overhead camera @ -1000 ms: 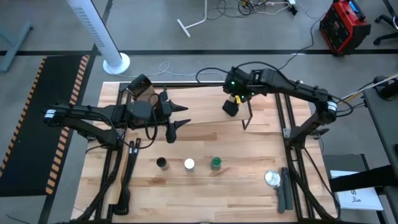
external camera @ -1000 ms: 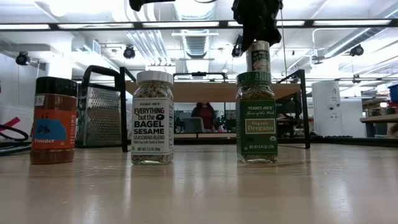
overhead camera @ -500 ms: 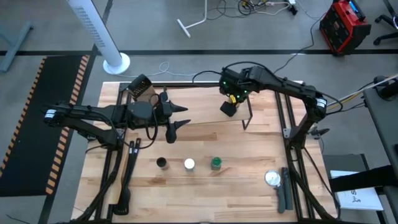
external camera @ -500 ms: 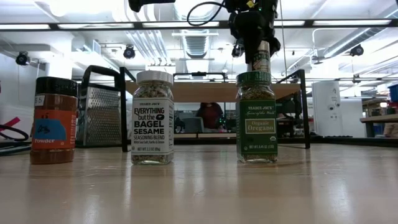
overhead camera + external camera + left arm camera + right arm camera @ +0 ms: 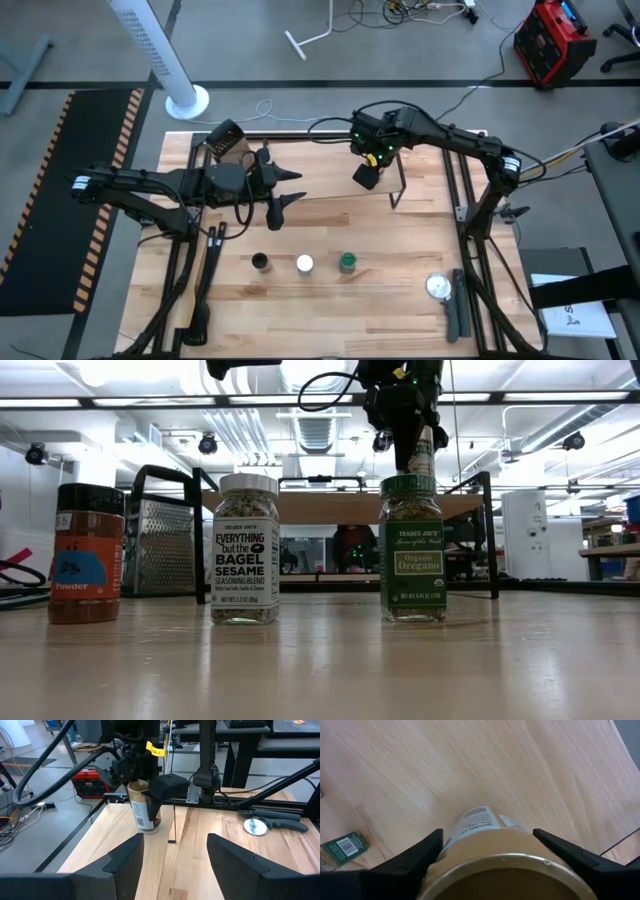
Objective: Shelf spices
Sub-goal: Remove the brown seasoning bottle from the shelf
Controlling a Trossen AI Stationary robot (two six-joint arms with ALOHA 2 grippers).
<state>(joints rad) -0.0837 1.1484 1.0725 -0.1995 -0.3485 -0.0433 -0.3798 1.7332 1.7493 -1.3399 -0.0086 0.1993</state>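
Tan spice jar (image 5: 143, 809) clamped in right gripper (image 5: 367, 172) near shelf (image 5: 330, 172) right edge, left gripper (image 5: 283, 190) open

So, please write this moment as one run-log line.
right gripper: around tan jar on shelf | left gripper: open, waiting | three jars on table

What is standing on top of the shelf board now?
One tan spice jar stands upright on the shelf, with the right gripper around it. Its lid is covered by the gripper; the other jars remain on the table.
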